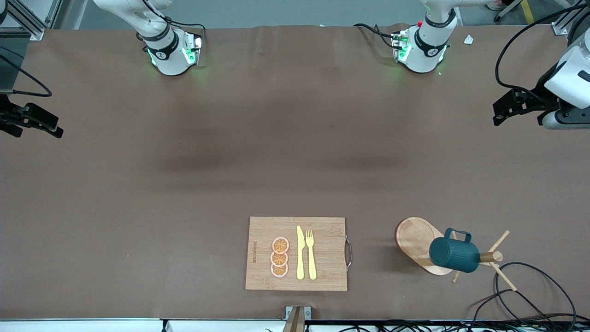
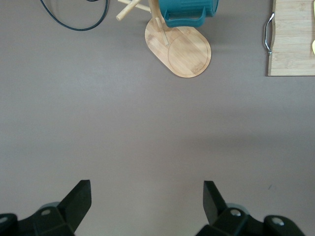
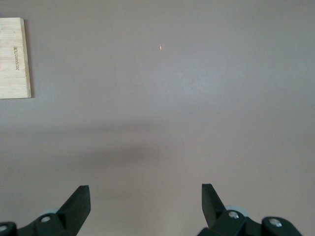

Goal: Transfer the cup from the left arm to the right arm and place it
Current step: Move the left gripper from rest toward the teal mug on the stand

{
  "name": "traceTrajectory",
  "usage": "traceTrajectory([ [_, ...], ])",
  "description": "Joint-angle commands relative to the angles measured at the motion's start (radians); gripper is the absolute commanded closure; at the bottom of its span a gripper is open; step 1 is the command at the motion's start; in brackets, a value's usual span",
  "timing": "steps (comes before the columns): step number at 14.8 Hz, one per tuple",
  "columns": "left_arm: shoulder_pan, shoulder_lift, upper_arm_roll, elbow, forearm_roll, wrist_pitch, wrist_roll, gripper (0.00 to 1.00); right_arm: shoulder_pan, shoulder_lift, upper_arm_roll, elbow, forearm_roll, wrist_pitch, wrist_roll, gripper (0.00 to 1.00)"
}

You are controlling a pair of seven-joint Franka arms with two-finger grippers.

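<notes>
The cup point(image 1: 454, 255), a dark teal ribbed mug with a loop handle, hangs on its side on a peg of a wooden mug stand with an oval base point(image 1: 417, 242). The stand is beside the wooden board point(image 1: 296, 253), toward the left arm's end of the table. The left wrist view shows the cup point(image 2: 189, 10) and the stand base point(image 2: 184, 51). My left gripper point(image 1: 516, 117) is open and empty over bare table at its end, well apart from the cup; its own view point(image 2: 147, 196) shows this too. My right gripper point(image 1: 39, 133) is open and empty over bare table at its end point(image 3: 146, 196).
The board carries a yellow knife point(image 1: 300, 252), a yellow fork point(image 1: 311, 253) and three orange slices point(image 1: 280, 257), with a metal handle point(image 1: 349, 252) on the stand's side. A black cable point(image 1: 530, 290) loops near the stand. A board corner point(image 3: 15, 59) shows in the right wrist view.
</notes>
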Motion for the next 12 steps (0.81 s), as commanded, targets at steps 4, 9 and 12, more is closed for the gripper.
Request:
traceTrajectory([
  [4, 0.01, 0.017, -0.001, 0.027, 0.001, -0.001, 0.019, 0.0, 0.005, -0.022, 0.0, -0.026, -0.007, 0.008, 0.004, 0.0],
  [9, 0.011, 0.067, 0.004, 0.095, -0.002, -0.01, 0.01, 0.0, 0.005, -0.022, 0.0, -0.026, -0.007, 0.008, 0.004, 0.0],
  [12, 0.008, 0.103, 0.004, 0.116, -0.01, -0.01, 0.004, 0.0, 0.005, -0.022, 0.0, -0.026, -0.007, 0.008, 0.004, 0.0],
])
